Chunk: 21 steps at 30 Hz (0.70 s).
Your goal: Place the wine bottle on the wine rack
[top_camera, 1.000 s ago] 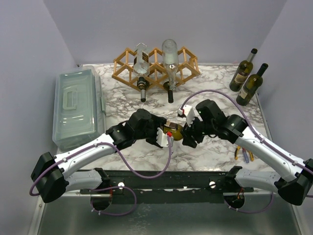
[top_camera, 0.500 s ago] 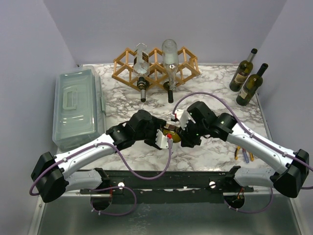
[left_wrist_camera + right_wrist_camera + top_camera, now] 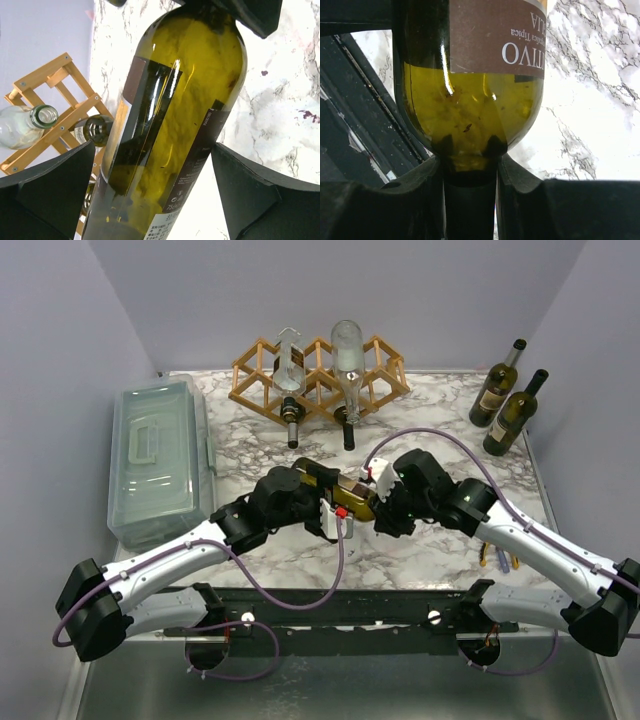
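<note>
The wine bottle [image 3: 350,502] lies sideways mid-frame in the top view, its neck clenched by the right gripper [image 3: 470,172]. The left gripper [image 3: 152,190] gapes clear of its body, likely a handover toward the wine rack [image 3: 318,378] at upper centre.

Robot lab, plain lilac walls [image 3: 350,290], marble-print tabletop [image 3: 440,398], arm mounting rail [image 3: 385,606]

The wine bottle [image 3: 470,115] is olive-green glass, with a brown label [image 3: 495,35] bearing white letters across its body. Below the label its shoulder narrows into a dark neck. The right gripper [image 3: 470,175] clamps that neck, one black finger [image 3: 420,185] pressed against each side. Right of the bottle lies the white, grey-veined marble table [image 3: 590,100]. Left of the bottle runs a dark metal rail [image 3: 365,125].
</note>
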Tool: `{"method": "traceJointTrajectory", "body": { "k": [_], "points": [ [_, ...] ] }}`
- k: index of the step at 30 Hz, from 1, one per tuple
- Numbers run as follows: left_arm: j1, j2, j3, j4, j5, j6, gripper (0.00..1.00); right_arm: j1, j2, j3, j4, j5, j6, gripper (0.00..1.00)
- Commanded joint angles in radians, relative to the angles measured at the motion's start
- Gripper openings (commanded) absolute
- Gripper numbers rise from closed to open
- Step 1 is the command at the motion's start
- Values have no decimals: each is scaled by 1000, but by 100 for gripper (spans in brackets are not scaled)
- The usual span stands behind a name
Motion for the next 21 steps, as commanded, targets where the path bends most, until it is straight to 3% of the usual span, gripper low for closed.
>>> {"method": "traceJointTrajectory", "body": {
  "k": [1,9,14,17,21],
  "points": [
    [-6,-33,42,100,63,-47,99,4,-37,-22,67,31,32,1],
    [27,-115,80,96,163,-178,99,4,-53,-16,64,72,44,1],
    [31,-120,82,129,170,-221,99,5,-37,-2,42,175,77,1],
    [31,-118,65,216,68,-235,99,4,-40,3,29,174,75,1],
    [49,-71,80,436,-270,-378,99,3,-36,7,14,181,87,1]
  ]
}}
